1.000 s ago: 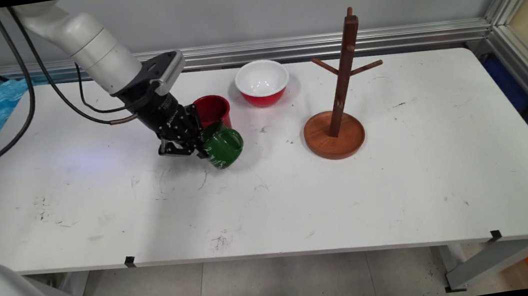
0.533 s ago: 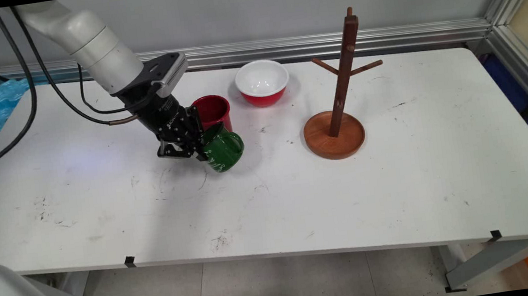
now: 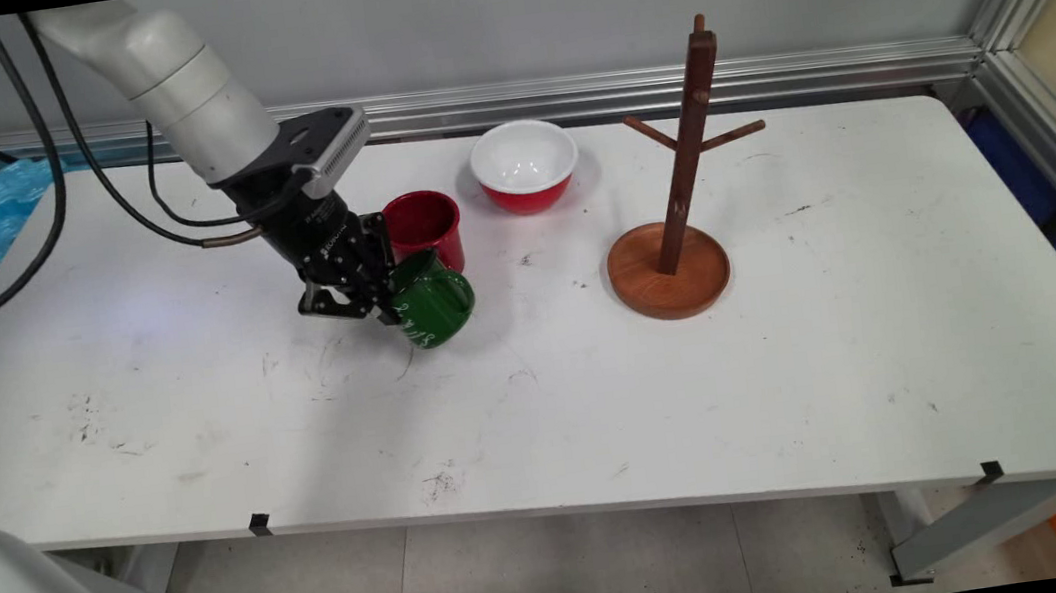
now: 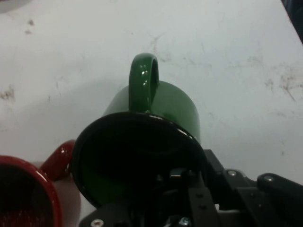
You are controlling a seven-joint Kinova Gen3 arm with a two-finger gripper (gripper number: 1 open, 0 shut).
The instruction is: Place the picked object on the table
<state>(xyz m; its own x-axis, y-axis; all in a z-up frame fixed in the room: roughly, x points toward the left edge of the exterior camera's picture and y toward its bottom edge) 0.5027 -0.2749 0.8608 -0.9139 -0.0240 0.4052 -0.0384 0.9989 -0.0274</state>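
**Colleague:** What has the arm got right now?

**Me:** From my console, the gripper (image 3: 385, 306) is clamped on the rim of the green mug (image 3: 433, 300) — one finger goes inside the mouth in the hand view, and the mug (image 4: 156, 123) fills that picture with its handle pointing away from the camera.

**Colleague:** Is it upright?

**Me:** No, tilted; its mouth leans toward the gripper and its base points down and right. I judge it lifted just clear of the white table (image 3: 601, 398), though I can't be sure the lower edge isn't touching.

**Colleague:** What's around it?

**Me:** The red mug (image 3: 423, 224) stands upright just behind it, on the far side, very close. Further right sits a red bowl (image 3: 525, 168) with a white inside, and right of that a wooden mug tree (image 3: 678, 207) on its round base — its pegs are bare.

**Colleague:** So how far along?

**Me:** The grasp is made and the mug is in hand, left of centre. Nothing hangs on the tree, and the red mug stands untouched.
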